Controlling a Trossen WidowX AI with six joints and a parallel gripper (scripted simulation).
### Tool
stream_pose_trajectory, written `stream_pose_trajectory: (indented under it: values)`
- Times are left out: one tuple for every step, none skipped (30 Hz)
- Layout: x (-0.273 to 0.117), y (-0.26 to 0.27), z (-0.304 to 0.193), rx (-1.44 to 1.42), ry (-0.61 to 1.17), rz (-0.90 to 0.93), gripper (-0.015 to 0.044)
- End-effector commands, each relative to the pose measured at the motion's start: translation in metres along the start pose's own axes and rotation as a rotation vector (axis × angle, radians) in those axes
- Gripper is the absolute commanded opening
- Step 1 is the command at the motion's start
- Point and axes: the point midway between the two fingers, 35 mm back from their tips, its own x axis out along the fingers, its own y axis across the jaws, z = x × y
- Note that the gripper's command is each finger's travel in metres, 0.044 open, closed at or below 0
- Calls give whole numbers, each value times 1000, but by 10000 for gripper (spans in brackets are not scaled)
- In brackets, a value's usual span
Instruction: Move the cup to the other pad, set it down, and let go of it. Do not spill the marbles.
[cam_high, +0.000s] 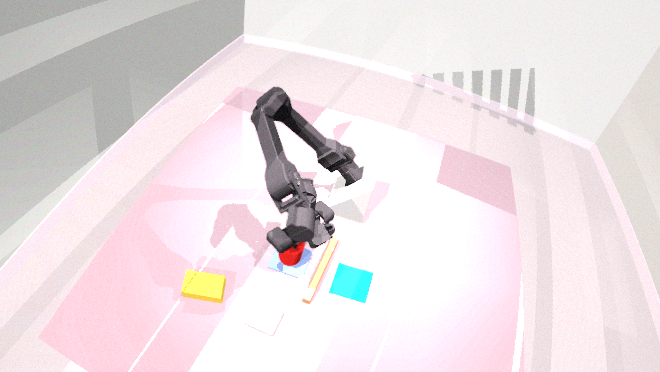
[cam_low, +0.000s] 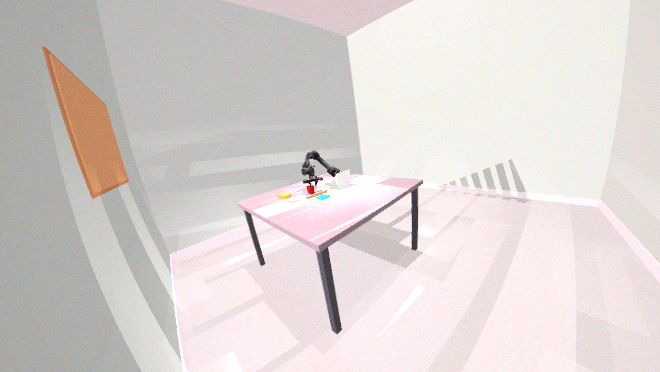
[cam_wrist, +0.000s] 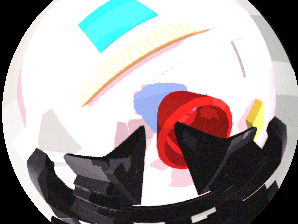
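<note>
Just below my claw (cam_high: 300, 243) (cam_low: 312, 183) (cam_wrist: 160, 126), part open and gripping nothing, the cup (cam_high: 290, 255) (cam_low: 310, 190) (cam_wrist: 166, 112) sits on the pale pad (cam_high: 298, 272) (cam_wrist: 146, 104); one finger (cam_wrist: 205, 155) seems over its rim, so descending could tip out marbles

Cup (cam_high: 290, 256) (cam_low: 310, 190) (cam_wrist: 167, 117) on pad (cam_high: 296, 272) (cam_wrist: 146, 102), bar (cam_high: 321, 270) (cam_low: 317, 194) (cam_wrist: 135, 54) beside other pad (cam_high: 351, 283) (cam_low: 323, 197) (cam_wrist: 117, 22)

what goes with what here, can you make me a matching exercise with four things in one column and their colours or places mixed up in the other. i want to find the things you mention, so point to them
1. cup (cam_high: 290, 257) (cam_low: 310, 190) (cam_wrist: 166, 112)
2. stick (cam_high: 322, 270) (cam_low: 317, 194) (cam_wrist: 142, 51)
3. block (cam_high: 204, 285) (cam_low: 284, 196) (cam_wrist: 255, 117)
4. board (cam_low: 87, 125)

A. yellow
B. on the wall
C. red
D. between the pale blue pad (cam_high: 296, 272) (cam_wrist: 149, 102) and the cyan pad (cam_high: 351, 283) (cam_low: 323, 197) (cam_wrist: 117, 22)

Pairs: 1-C, 2-D, 3-A, 4-B
</note>
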Motion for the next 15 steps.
stream_pose_trajectory:
  values:
    - [6, 1, 0, -7, 4, -4, 148]
    - [7, 1, -1, -7, 4, -4, 148]
    - [8, 1, -1, -7, 5, -4, 148]
    - [8, 1, -1, -6, 5, -4, 148]
    - [8, 1, -1, -6, 5, -4, 148]
    - [7, 1, -1, 0, 3, 1, 122]
    - [7, 1, -1, 0, 3, 1, 115]
    - [7, 1, -1, 0, 3, 1, 108]
    - [7, 1, -1, 0, 3, 1, 102]
    - [7, 1, -1, 0, 3, 1, 95]
    - [7, 1, -1, 0, 3, 1, 88]
    - [7, 1, -1, 0, 3, 1, 82]
    - [7, 1, -1, 0, 3, 1, 75]
    - [7, 1, -1, 0, 3, 1, 68]
    - [7, 1, -1, 0, 3, 1, 62]
